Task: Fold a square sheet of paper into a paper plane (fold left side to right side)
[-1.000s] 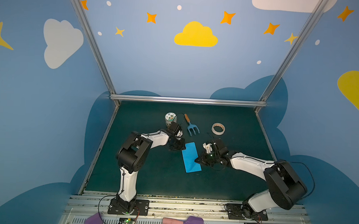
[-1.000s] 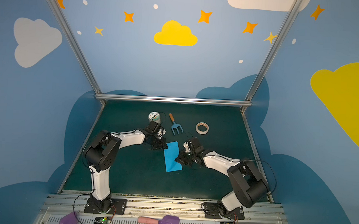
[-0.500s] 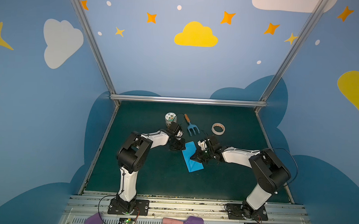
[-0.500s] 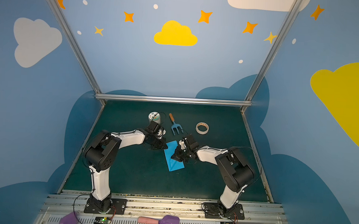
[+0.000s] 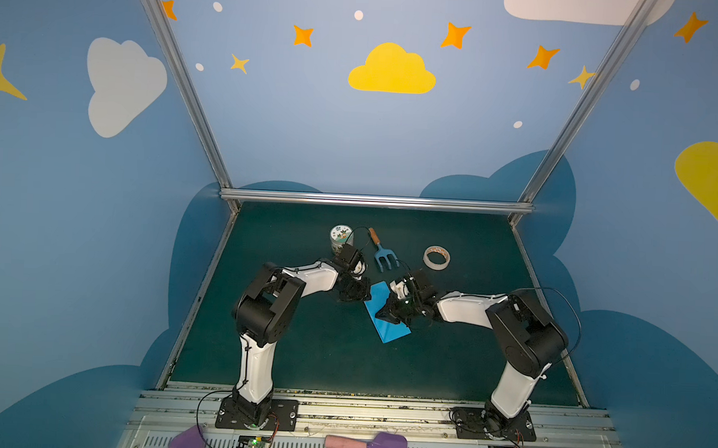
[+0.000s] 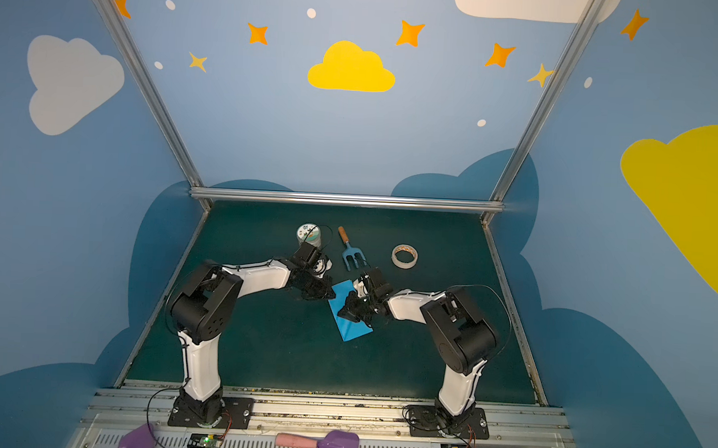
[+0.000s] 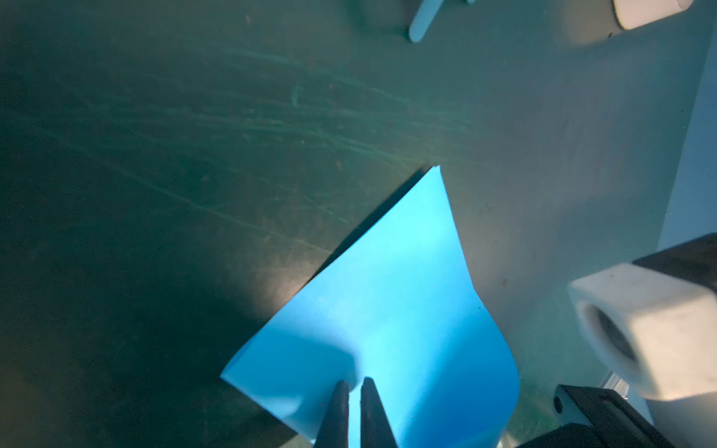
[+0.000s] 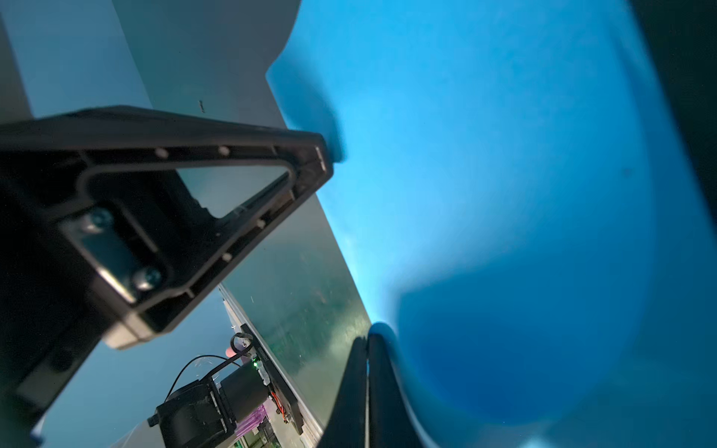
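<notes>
The square sheet of paper [image 5: 392, 328] [image 6: 355, 329] is bright blue and lies mid-mat as a slanted strip, partly raised. My left gripper [image 5: 362, 291] [image 6: 329, 292] is at its far left edge. In the left wrist view the gripper [image 7: 353, 388] has its jaws almost together, and the sheet [image 7: 388, 291] bends away from the tips. My right gripper [image 5: 380, 315] [image 6: 342, 313] reaches over the middle of the sheet. In the right wrist view it [image 8: 366, 341] is shut on a paper edge, with the sheet [image 8: 485, 174] bulging in a curve beside it. No paper plane shape shows.
Behind the arms stand a patterned tin [image 5: 341, 237], a small blue fork with a wooden handle [image 5: 384, 257] and a tape roll [image 5: 436, 257]. A purple scoop with a pink handle [image 5: 381, 444] lies on the front rail. Metal frame bars edge the green mat [image 5: 301, 355].
My right gripper has moved left from beside the sheet's right edge to over its middle, and the paper now bulges. The left gripper has stayed at the far left edge.
</notes>
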Robot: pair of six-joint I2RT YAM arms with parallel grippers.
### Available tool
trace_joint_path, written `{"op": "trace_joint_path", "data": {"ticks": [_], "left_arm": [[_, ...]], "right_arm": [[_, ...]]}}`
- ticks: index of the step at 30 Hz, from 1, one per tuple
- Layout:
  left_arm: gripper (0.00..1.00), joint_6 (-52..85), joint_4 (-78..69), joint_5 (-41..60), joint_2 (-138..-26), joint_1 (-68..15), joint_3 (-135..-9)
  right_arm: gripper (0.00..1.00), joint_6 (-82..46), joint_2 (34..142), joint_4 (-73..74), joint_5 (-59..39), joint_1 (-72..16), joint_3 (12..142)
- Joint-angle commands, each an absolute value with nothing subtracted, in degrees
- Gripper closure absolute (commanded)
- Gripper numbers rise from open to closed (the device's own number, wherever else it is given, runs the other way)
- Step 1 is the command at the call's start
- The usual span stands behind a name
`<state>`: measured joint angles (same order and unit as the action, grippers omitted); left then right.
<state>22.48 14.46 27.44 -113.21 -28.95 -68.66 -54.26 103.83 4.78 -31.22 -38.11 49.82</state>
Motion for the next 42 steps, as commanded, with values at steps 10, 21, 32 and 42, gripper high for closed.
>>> {"op": "trace_joint_path", "data": {"ticks": [10, 21, 32, 42], "left_arm": [[0.90, 21.2, 16.5, 27.6, -114.0, -29.4, -68.6], [0.91, 21.2, 16.5, 27.9, -113.9, -29.5, -68.5], [0.90, 22.9, 17.0, 28.8, -110.0, -28.1, -70.3], [0.90, 30.5, 10.0, 30.3, -93.6, -29.0, -55.3]], "right_arm": [[1.00, -54.9, 106.4, 6.4, -31.2, -38.4, 50.1], [1.00, -55.3, 108.2, 7.2, -31.1, -38.4, 49.9], [1.00, -56.9, 108.3, 8.6, -30.3, -38.6, 47.0], [1.00, -57.8, 107.7, 9.2, -29.4, -39.0, 45.0]]}}
